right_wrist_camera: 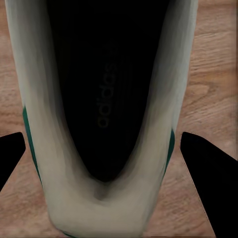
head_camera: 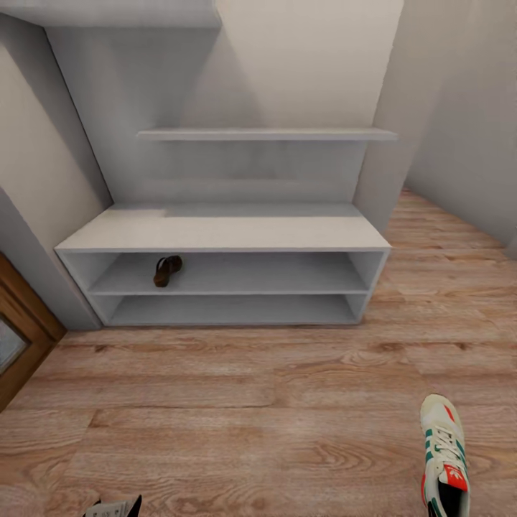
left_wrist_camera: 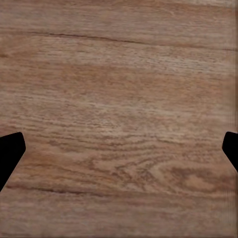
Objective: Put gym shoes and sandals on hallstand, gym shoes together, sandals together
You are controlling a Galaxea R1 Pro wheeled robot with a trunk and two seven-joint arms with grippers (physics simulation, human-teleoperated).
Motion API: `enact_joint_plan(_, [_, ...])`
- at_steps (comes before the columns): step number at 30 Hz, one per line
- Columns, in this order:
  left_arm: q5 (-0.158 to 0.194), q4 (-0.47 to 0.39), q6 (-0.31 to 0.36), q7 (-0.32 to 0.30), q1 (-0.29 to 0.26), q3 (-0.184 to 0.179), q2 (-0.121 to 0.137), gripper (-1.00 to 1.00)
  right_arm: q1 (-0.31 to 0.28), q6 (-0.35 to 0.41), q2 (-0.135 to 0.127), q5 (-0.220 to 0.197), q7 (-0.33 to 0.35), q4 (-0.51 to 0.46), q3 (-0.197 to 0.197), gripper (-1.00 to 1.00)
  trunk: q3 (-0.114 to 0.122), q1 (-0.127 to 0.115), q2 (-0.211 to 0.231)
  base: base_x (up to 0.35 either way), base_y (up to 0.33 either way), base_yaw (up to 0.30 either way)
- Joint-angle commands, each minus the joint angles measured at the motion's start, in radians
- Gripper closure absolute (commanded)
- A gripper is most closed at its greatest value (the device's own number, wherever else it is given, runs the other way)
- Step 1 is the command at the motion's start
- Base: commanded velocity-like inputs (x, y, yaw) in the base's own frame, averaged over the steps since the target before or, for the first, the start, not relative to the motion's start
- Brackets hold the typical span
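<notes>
White leather of the gym shoe (right_wrist_camera: pixel 106 124) is sitting on the corridor floor (head_camera: pixel 237 402), well out from the hallstand (head_camera: pixel 222 233). I'm hovering my right gripper (right_wrist_camera: pixel 106 158) wide open astride its heel, gripping nothing; closing off-centre risks tipping it. One sandal (head_camera: pixel 166 271) is lying on the hallstand's middle shelf

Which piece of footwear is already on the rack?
The dark-brown sandal, on the left of the rack's upper open shelf. The white sneaker with green stripes is on the wood floor, and the right pincer is open around its heel.
</notes>
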Motion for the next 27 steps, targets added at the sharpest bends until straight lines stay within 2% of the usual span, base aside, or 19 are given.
enact_joint_plan(1, [0.006, 0.001, -0.001, -0.01, -0.001, 0.005, 0.0, -1.0, -0.001, -0.001, 0.0, 0.009, 0.002, 0.001, -0.009, 1.0, -0.001, 0.0, 0.0, -0.069, -0.037, 0.0])
enact_joint_plan(5, [0.006, 0.001, -0.001, -0.011, -0.001, 0.005, -0.001, -1.0, -0.002, 0.032, 0.013, 0.015, 0.002, -0.004, 0.001, 1.0, -0.001, 0.0, 0.0, -0.033, -0.018, 0.0])
enact_joint_plan(8, [0.005, 0.001, -0.002, -0.011, -0.001, 0.004, -0.001, -1.0, -0.005, 0.118, 0.04, 0.043, 0.002, -0.02, 0.022, 1.0, -0.001, 0.0, 0.0, -0.012, -0.006, 0.0])
enact_joint_plan(9, [0.005, 0.001, -0.002, -0.011, -0.001, 0.004, -0.001, -1.0, -0.013, 0.187, 0.058, 0.065, 0.002, -0.039, 0.033, 1.0, -0.001, 0.0, 0.0, -0.006, -0.003, 0.0])
enact_joint_plan(11, [0.005, 0.002, -0.003, -0.011, -0.001, 0.004, -0.001, -1.0, -0.028, 0.269, 0.08, 0.09, 0.002, -0.069, 0.043, 1.0, -0.001, 0.0, 0.0, -0.004, -0.002, 0.0])
enact_joint_plan(12, [0.005, 0.002, -0.003, -0.012, -0.001, 0.004, 0.0, -1.0, -0.05, 0.36, 0.106, 0.115, 0.002, -0.111, 0.049, 1.0, -0.001, 0.0, 0.0, -0.002, -0.001, 0.0])
enact_joint_plan(15, [0.005, 0.002, -0.003, -0.012, -0.001, 0.005, 0.0, -1.0, -0.087, 0.504, 0.152, 0.149, 0.001, -0.187, 0.055, 1.0, -0.001, 0.0, 0.0, -0.002, -0.001, 0.0])
enact_joint_plan(16, [0.006, 0.002, -0.003, -0.012, -0.001, 0.005, 0.001, -1.0, -0.109, 0.597, 0.184, 0.168, -0.001, -0.239, 0.057, 1.0, -0.001, 0.0, 0.0, 0.0, 0.0, 0.0])
enact_joint_plan(18, [0.005, 0.002, -0.003, -0.012, -0.001, 0.005, 0.001, -1.0, -0.128, 0.684, 0.215, 0.184, -0.002, -0.287, 0.059, 1.0, -0.001, 0.0, 0.0, 0.0, 0.0, 0.0])
enact_joint_plan(19, [0.005, 0.002, -0.003, -0.012, -0.001, 0.005, 0.002, -1.0, -0.148, 0.761, 0.244, 0.196, -0.004, -0.33, 0.06, 1.0, -0.001, 0.0, 0.0, 0.0, 0.0, 0.0])
enact_joint_plan(21, [0.005, 0.002, -0.003, -0.012, -0.001, 0.005, 0.002, -1.0, -0.171, 0.827, 0.271, 0.204, -0.005, -0.365, 0.06, 1.0, -0.001, 0.0, 0.0, 0.0, 0.0, 0.0])
enact_joint_plan(22, [0.005, 0.002, -0.003, -0.012, -0.001, 0.005, 0.002, -1.0, -0.2, 0.883, 0.297, 0.21, -0.006, -0.392, 0.061, 1.0, -0.001, 0.0, 0.0, 0.0, 0.0, 0.0])
enact_joint_plan(27, [0.005, 0.002, -0.004, -0.016, -0.001, 0.005, 0.004, -1.0, -0.303, 0.998, 0.352, 0.219, -0.008, -0.421, 0.062, 1.0, -0.001, 0.0, 0.0, 0.0, 0.0, 0.0])
